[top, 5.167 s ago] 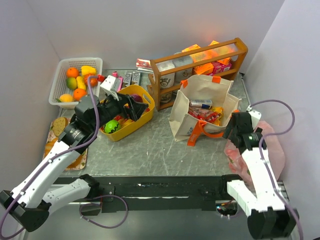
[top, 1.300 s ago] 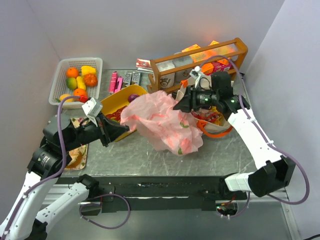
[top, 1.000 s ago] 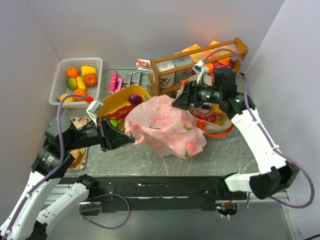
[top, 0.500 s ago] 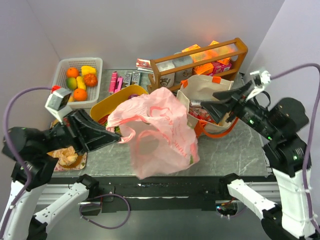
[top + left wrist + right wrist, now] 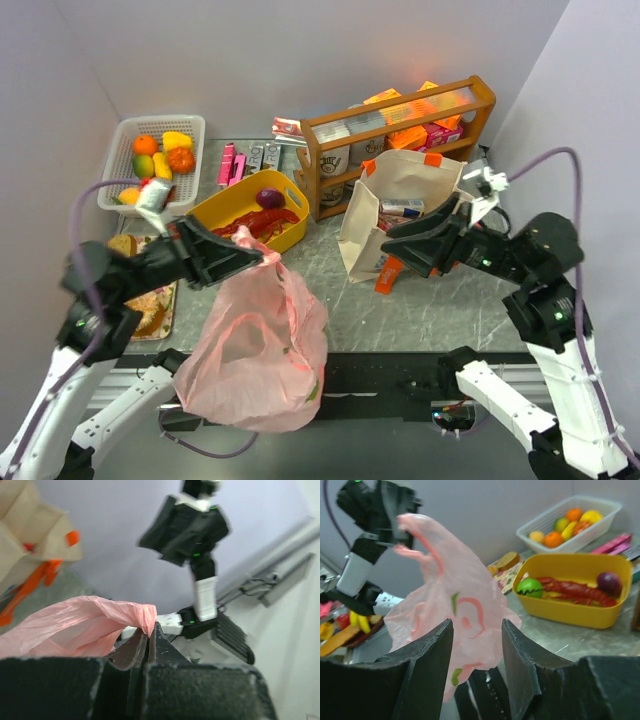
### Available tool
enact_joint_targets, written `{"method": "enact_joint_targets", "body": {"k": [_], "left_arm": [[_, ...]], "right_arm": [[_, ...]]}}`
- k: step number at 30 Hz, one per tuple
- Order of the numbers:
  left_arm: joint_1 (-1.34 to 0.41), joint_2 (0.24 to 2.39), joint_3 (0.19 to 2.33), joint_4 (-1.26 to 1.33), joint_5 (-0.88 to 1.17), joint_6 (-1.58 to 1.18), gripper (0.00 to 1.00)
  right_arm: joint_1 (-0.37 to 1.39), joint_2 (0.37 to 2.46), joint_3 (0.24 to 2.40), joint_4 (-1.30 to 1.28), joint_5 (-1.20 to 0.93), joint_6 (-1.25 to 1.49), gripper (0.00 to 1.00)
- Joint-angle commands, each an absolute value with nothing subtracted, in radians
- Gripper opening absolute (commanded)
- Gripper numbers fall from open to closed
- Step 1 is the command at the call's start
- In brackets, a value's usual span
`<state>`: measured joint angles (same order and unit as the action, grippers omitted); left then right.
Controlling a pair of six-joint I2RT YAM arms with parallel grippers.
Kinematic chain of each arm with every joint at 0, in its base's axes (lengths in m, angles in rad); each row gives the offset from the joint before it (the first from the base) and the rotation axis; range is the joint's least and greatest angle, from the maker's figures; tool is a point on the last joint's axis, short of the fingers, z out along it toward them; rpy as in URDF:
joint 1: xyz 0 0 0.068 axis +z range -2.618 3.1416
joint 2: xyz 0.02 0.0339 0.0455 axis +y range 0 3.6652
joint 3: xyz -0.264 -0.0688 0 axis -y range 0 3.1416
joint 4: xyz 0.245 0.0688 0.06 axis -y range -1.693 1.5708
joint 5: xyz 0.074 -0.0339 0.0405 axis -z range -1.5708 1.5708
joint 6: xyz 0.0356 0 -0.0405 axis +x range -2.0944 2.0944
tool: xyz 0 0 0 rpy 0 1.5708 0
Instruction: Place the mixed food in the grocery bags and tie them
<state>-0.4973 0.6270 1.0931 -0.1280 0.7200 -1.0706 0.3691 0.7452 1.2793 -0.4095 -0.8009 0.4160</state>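
Hanging pink bag (image 5: 255, 350), pinched by left gripper (image 5: 264, 258); right gripper (image 5: 395, 248) parted

**Setting:** robotics laboratory test cell.

**Evidence:** a grey marbled tabletop (image 5: 400, 300) is enclosed on three sides by plain pale panels (image 5: 300, 50). A left arm (image 5: 60, 385) and a right arm (image 5: 570, 370) are mounted on a black rail (image 5: 390, 372) at the near edge, with lilac cables (image 5: 578, 210) left exposed. Grocery props are staged in a wooden rack (image 5: 400, 130), a white mesh basket (image 5: 125, 140) and a yellow tub (image 5: 225, 205).
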Motion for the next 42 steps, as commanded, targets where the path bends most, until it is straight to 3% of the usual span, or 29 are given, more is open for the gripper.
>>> {"method": "enact_joint_targets", "body": {"k": [1, 8, 13, 17, 23, 34, 42], "left_arm": [[-0.497, 0.678, 0.958, -0.106, 0.658, -0.999, 0.01], [-0.497, 0.762, 0.753, 0.063, 0.631, -1.005, 0.01], [-0.492, 0.839, 0.761, 0.060, 0.612, -0.902, 0.01], [-0.444, 0.857, 0.767, 0.035, 0.640, -0.824, 0.01], [-0.394, 0.812, 0.773, -0.043, 0.655, -0.736, 0.01], [-0.367, 0.772, 0.738, -0.051, 0.669, -0.732, 0.01], [-0.361, 0.765, 0.716, -0.044, 0.689, -0.727, 0.01]], "right_arm": [[0.449, 0.773, 1.221, -0.304, -0.776, 0.442, 0.51], [0.750, 0.870, 1.177, -0.316, -0.571, 0.368, 0.53], [1.018, 0.931, 1.051, -0.262, -0.231, 0.382, 0.56], [1.130, 1.008, 0.941, -0.140, -0.059, 0.497, 0.59], [1.304, 1.214, 0.997, -0.109, 0.214, 0.534, 0.66], [1.344, 1.439, 1.002, 0.095, 0.312, 0.724, 0.78], [1.335, 1.560, 1.022, 0.213, 0.215, 0.733, 0.76]]}}
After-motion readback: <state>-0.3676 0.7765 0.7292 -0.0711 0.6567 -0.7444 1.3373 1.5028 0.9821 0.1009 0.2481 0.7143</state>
